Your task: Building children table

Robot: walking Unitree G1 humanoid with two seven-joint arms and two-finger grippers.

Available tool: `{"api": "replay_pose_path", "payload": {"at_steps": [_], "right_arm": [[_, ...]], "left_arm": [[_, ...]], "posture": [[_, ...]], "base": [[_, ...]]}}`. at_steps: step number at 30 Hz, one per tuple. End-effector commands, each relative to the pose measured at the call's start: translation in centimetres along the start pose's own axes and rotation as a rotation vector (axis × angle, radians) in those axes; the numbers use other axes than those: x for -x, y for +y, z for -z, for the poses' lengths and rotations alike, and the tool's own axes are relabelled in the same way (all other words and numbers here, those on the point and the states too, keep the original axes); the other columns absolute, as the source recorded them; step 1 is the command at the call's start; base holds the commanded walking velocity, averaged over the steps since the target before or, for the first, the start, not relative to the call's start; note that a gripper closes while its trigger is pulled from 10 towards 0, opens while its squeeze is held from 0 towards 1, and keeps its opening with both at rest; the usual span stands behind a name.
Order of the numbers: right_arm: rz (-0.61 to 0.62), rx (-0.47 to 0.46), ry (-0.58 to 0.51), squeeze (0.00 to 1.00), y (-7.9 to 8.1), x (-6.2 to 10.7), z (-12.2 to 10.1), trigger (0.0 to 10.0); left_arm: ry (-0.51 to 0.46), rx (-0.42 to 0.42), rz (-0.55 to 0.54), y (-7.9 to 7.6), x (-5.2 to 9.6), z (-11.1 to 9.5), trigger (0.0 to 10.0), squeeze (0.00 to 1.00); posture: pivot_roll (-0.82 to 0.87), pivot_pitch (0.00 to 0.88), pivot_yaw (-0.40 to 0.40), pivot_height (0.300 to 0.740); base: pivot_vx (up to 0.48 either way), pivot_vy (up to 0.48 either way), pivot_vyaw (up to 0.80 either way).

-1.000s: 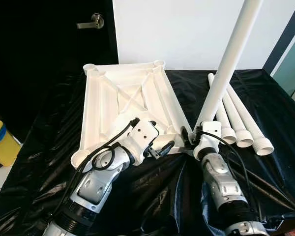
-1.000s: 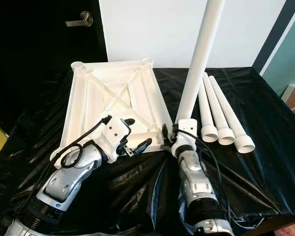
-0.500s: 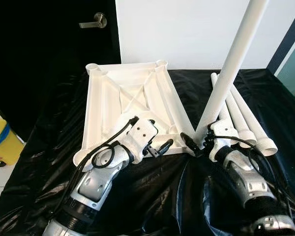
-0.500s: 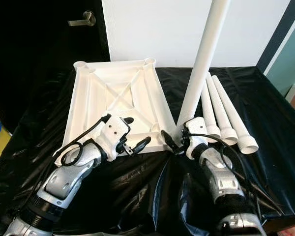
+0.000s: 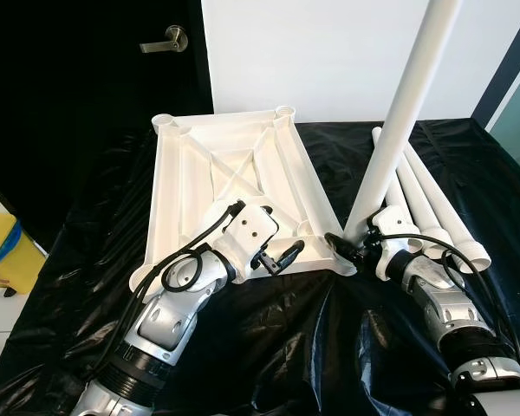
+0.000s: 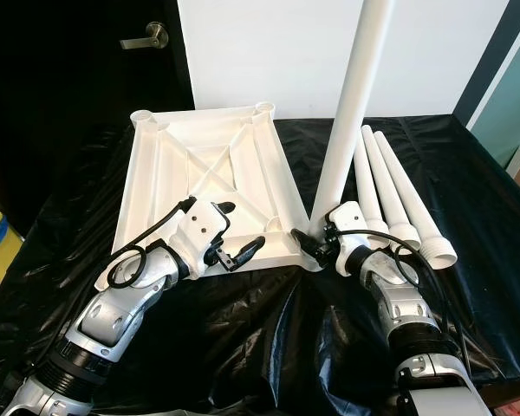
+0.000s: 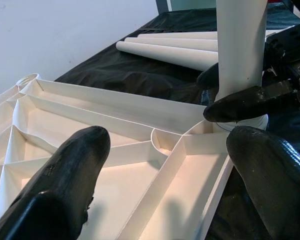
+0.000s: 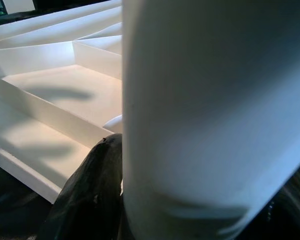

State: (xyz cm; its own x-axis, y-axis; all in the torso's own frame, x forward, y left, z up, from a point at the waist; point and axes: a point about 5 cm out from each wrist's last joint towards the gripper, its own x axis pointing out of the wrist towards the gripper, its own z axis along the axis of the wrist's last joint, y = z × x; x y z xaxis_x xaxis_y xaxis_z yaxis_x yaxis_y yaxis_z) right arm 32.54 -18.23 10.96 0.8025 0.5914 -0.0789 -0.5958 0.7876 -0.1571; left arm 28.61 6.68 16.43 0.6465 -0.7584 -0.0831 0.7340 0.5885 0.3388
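The white tabletop (image 5: 234,173) lies upside down on the black-covered table, ribs facing up. One white leg (image 5: 400,121) stands nearly upright in the tabletop's near right corner socket. My right gripper (image 5: 345,247) is shut on the base of this leg (image 8: 210,115), with one black finger (image 7: 240,102) across its front. My left gripper (image 5: 267,232) is open just above the tabletop's near edge, beside that corner. Its fingers (image 7: 65,175) straddle the ribbed underside (image 7: 140,165) and hold nothing. Three spare legs (image 5: 425,208) lie side by side to the right.
A black cloth (image 5: 87,260) covers the whole work table, whose front edge is close to me. Behind stand a dark door with a lever handle (image 5: 165,39) and a white wall (image 5: 329,52). A yellow bin (image 5: 0,251) sits on the floor at left.
My right forearm has swung out to the right while its gripper stays at the leg's base. The leg stands slightly straighter. My left gripper has hardly moved.
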Motion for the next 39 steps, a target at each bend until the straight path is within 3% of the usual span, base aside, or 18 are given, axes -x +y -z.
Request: {"api": "replay_pose_path", "payload": {"at_steps": [1, 2, 3, 6, 7, 9, 18, 21, 24, 29, 39], "right_arm": [[-0.023, -0.029, 0.032, 0.0, 0.5, 0.1, 0.9, 0.0], [-0.019, -0.039, 0.034, 0.0, 0.5, 0.2, 1.1, 0.0], [-0.002, -0.049, 0.033, 0.0, 0.6, 0.2, 1.2, 9.1], [0.01, -0.054, 0.031, 0.0, 0.7, 0.2, 1.3, 9.1], [0.036, -0.063, 0.031, 0.0, 0.9, 0.2, 1.3, 10.0], [0.144, -0.077, 0.038, 0.0, 1.8, -0.2, 1.6, 10.0], [0.334, -0.125, 0.024, 0.0, 3.0, -0.7, 1.4, 10.0], [0.549, -0.216, 0.069, 0.0, 3.7, -0.9, 2.0, 10.0], [0.647, -0.262, 0.082, 0.0, 4.5, -1.4, 2.2, 10.0], [0.59, -0.294, 0.05, 0.0, 6.6, -2.5, 1.4, 10.0], [0.619, -0.283, 0.07, 0.0, 6.7, -2.5, 1.2, 10.0]], "left_arm": [[-0.001, -0.013, 0.039, -0.1, 0.1, 0.0, 10.0, 0.0], [0.001, -0.012, 0.04, -0.1, 0.1, 0.1, 10.0, 0.0], [0.004, -0.009, 0.04, -0.2, 0.2, 0.2, 10.0, 0.0], [0.006, -0.008, 0.04, -0.2, 0.2, 0.2, 10.0, 0.0], [0.008, -0.006, 0.04, -0.2, 0.3, 0.2, 10.0, 0.0], [0.01, 0.0, 0.04, -0.4, 0.4, 0.4, 10.0, 0.0], [0.011, -0.003, 0.058, -0.8, 0.3, 0.4, 10.0, 0.0], [0.014, -0.004, 0.052, -0.6, 0.5, 0.3, 10.0, 0.0], [0.018, -0.003, 0.053, -0.7, 0.6, 0.4, 10.0, 0.0], [0.021, 0.002, 0.068, -1.1, 0.8, 0.4, 10.0, 0.0], [0.027, -0.008, 0.062, -0.7, 0.7, 0.3, 10.0, 0.0]], "posture": [[-0.03, 0.0, -0.006, 0.74], [-0.03, 0.0, -0.006, 0.74], [-0.03, 0.0, -0.006, 0.74], [-0.03, 0.0, -0.007, 0.74], [-0.03, 0.0, -0.009, 0.74], [-0.04, 0.0, -0.009, 0.74], [-0.04, 0.0, -0.012, 0.74], [-0.03, 0.0, -0.016, 0.74], [-0.02, 0.0, -0.018, 0.74], [-0.02, 0.0, -0.011, 0.74], [-0.01, 0.0, -0.013, 0.74]], "base": [[0.0, 0.0, 0.0], [0.0, 0.0, 0.0], [0.0, 0.0, 0.0], [0.0, 0.0, 0.0], [0.0, 0.0, 0.0], [0.0, 0.0, 0.0], [0.0, 0.0, 0.0], [0.0, 0.0, 0.0], [0.0, 0.0, 0.0], [0.0, 0.0, 0.0], [0.0, 0.0, 0.0]]}}
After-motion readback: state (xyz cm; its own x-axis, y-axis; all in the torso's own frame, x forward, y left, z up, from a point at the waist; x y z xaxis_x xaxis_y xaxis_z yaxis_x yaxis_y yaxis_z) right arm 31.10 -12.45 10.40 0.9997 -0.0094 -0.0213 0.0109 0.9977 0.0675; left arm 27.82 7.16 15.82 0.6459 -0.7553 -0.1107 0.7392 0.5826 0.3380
